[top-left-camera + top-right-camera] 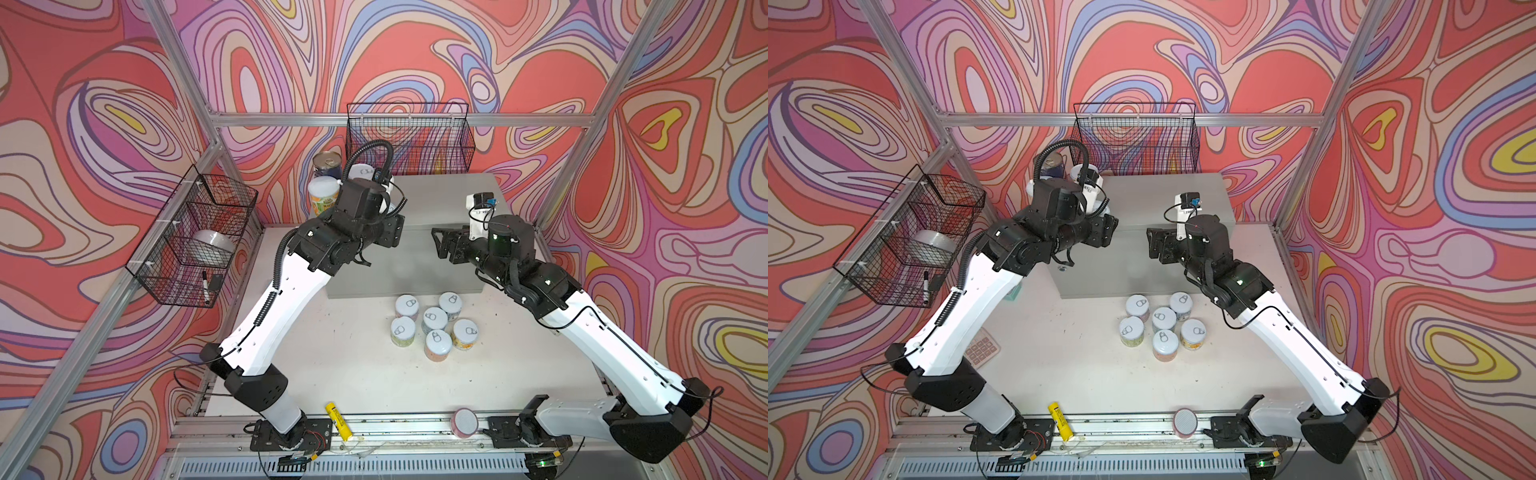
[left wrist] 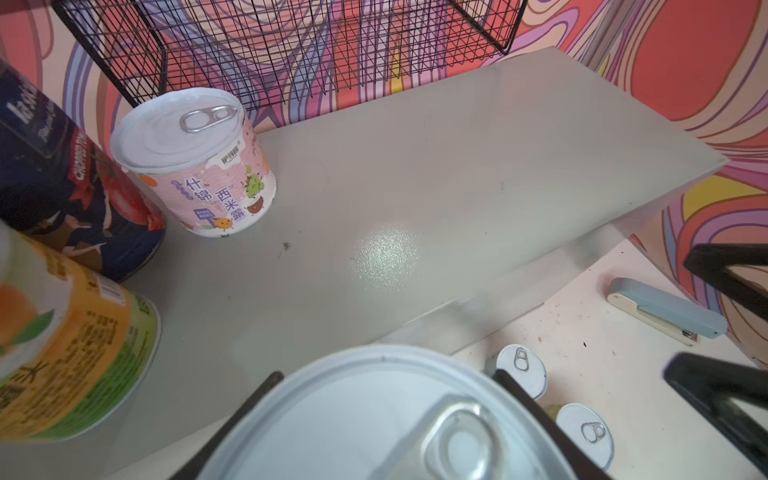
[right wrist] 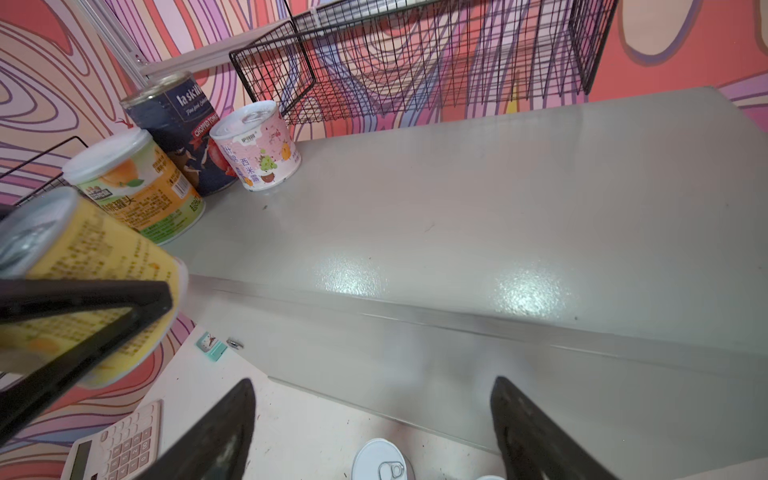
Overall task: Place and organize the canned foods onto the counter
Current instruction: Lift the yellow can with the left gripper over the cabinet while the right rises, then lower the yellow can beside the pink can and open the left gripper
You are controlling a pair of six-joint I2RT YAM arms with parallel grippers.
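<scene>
The left end effector [image 2: 382,376] is clamping a yellow can [image 3: 104,249] over the front-left edge of the grey bench [image 2: 457,166] — bare top is lying just beyond, right of three cans [image 2: 195,166] — while the right end effector [image 3: 374,386] is hovering wide open, empty.

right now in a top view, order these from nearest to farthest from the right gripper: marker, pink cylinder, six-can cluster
1. Six-can cluster, on the table near the right gripper.
2. Pink cylinder, on the front rail.
3. Marker, in the left wall basket.
</scene>
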